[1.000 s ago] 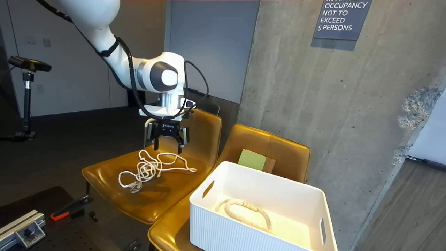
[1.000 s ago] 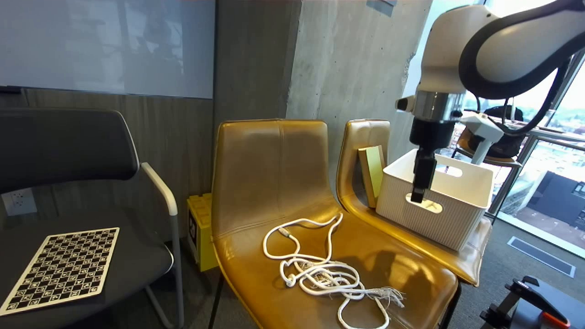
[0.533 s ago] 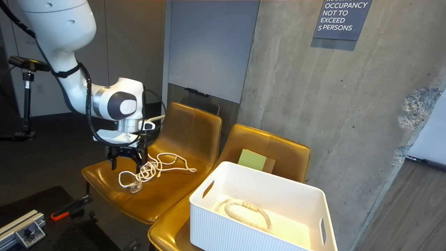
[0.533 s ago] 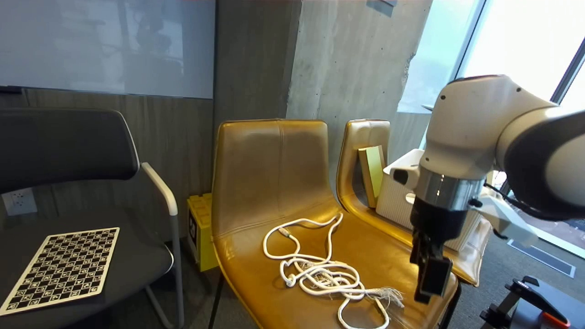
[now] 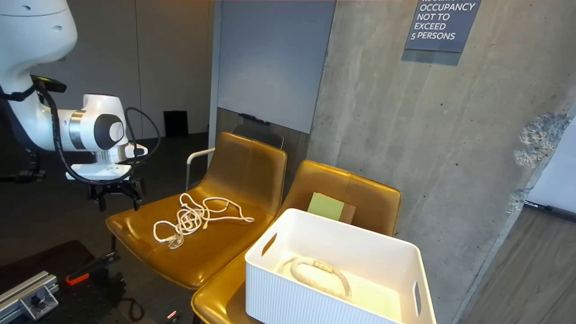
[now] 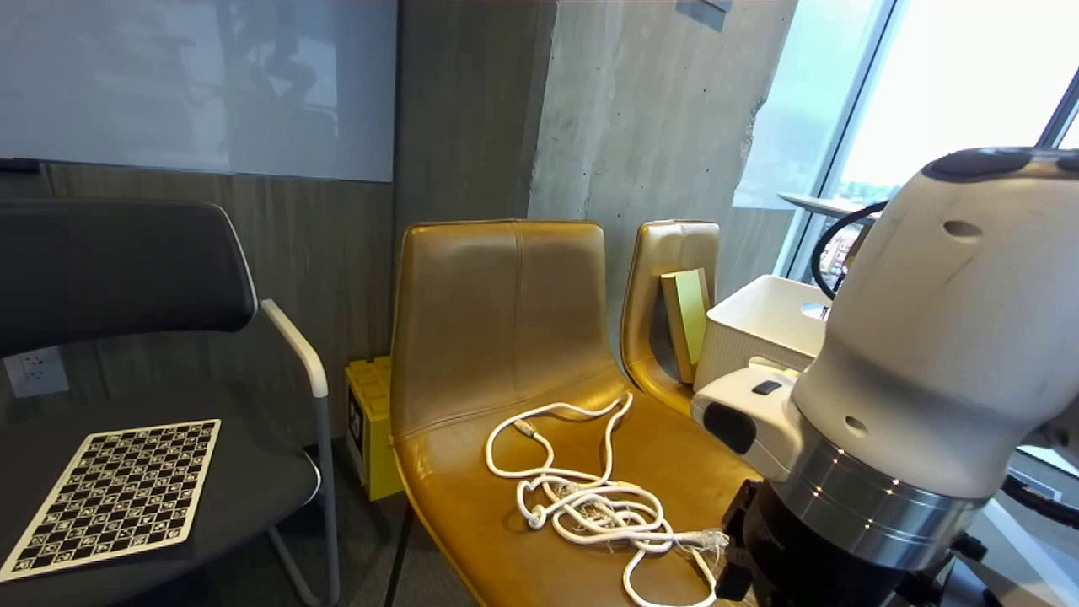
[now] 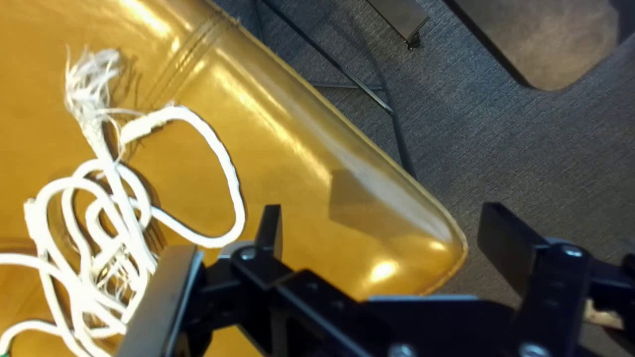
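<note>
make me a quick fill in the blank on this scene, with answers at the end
The end effector stands ____ rather than shut, with nothing held in it.
The tangled rope on the tan chair is ____ in colour.
A rope-like loop lies ____ the ribbed bin.
The wall sign says occupancy is not to exceed ____ persons.

Missing words: open; white; inside; 5.

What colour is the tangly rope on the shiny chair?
The rope is white. It shows best in the wrist view.
</note>
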`<state>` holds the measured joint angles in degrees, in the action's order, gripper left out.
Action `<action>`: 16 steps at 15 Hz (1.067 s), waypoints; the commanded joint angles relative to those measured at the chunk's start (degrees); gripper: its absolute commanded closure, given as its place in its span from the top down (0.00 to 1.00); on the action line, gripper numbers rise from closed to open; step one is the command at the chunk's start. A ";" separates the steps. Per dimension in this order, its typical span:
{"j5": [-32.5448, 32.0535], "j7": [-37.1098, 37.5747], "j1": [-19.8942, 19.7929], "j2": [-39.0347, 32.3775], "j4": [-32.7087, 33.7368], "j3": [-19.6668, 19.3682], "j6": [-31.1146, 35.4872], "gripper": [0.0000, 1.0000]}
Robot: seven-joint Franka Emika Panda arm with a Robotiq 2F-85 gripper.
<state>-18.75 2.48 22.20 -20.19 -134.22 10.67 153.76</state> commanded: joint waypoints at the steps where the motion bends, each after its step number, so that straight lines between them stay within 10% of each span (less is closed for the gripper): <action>1: -5.71 1.03 2.50 -3.21 7.00 -2.33 -1.76 1.00; 16: -5.14 -2.92 0.44 -21.37 25.81 -5.65 -8.69 1.00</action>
<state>-24.63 -0.03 22.49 -40.14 -110.33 5.57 146.98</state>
